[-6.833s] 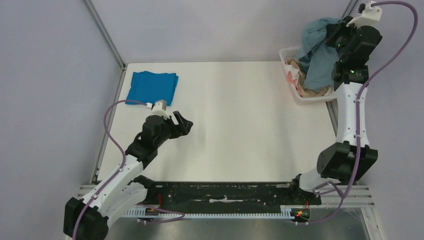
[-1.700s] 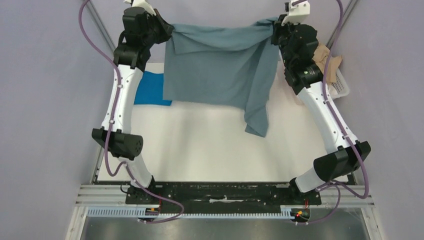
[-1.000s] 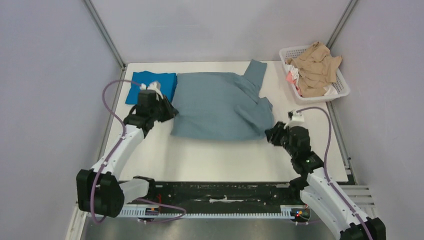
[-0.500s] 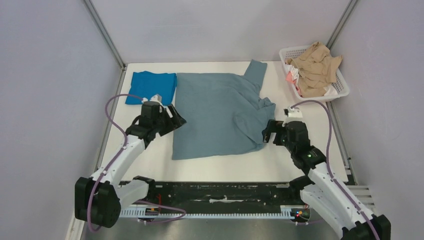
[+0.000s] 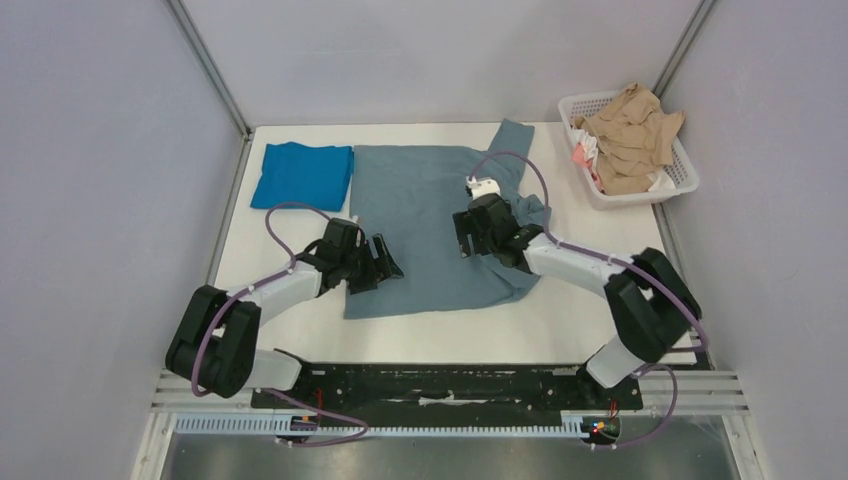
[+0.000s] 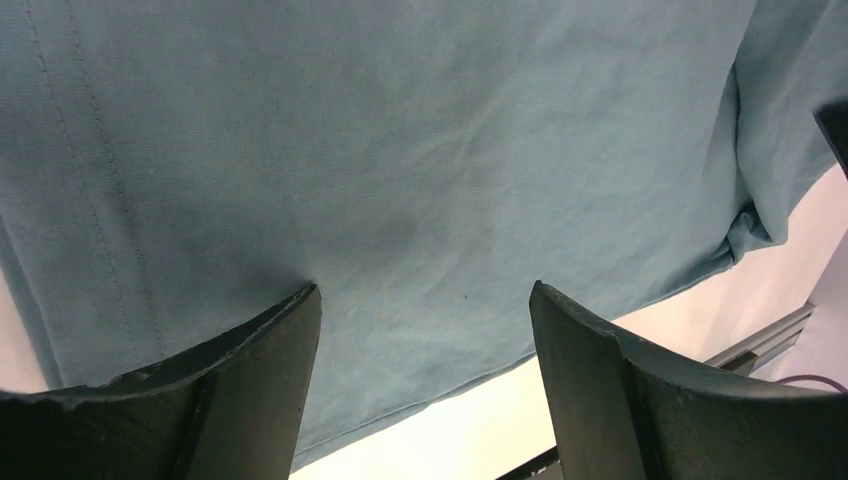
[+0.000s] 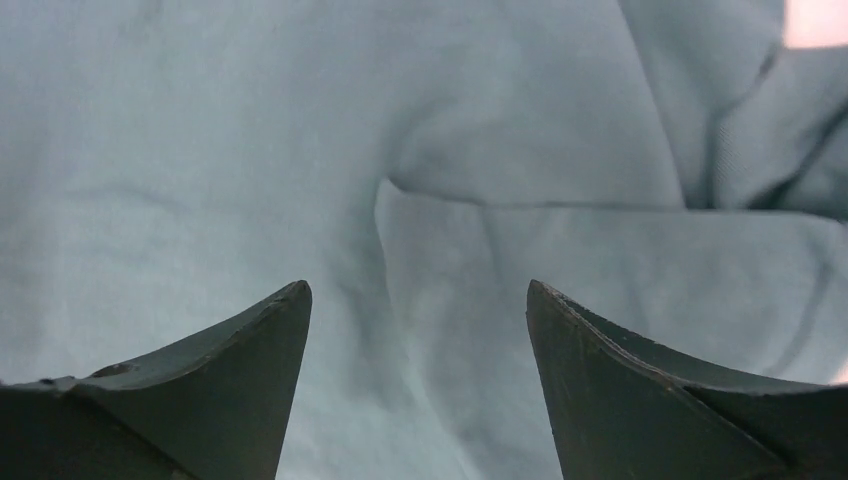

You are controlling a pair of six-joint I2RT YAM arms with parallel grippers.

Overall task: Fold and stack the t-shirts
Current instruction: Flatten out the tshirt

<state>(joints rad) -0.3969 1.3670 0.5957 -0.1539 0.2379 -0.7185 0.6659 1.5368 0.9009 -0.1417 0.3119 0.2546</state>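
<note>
The slate grey-blue t-shirt (image 5: 425,205) lies spread on the table, with its right side bunched into folds (image 5: 520,215). A bright cobalt blue t-shirt (image 5: 303,175) lies folded at the back left, beside the grey one. My left gripper (image 5: 385,264) is open and low over the grey shirt's near left part; the left wrist view shows its hem (image 6: 400,400) between the spread fingers (image 6: 250,385). My right gripper (image 5: 466,240) is open over the shirt's right half. Creased cloth (image 7: 440,210) fills the right wrist view, and nothing is held between the fingers (image 7: 640,390).
A white lattice basket (image 5: 681,176) with tan and pink clothes (image 5: 625,135) stands at the back right corner. Grey walls close in the table on three sides. Bare white tabletop (image 5: 600,225) shows right of the shirt and along the near edge (image 5: 450,335).
Both grippers have let go of the grey shirt's side edges and opened. They then moved inward over the cloth, the left to its near left part and the right toward its middle.
</note>
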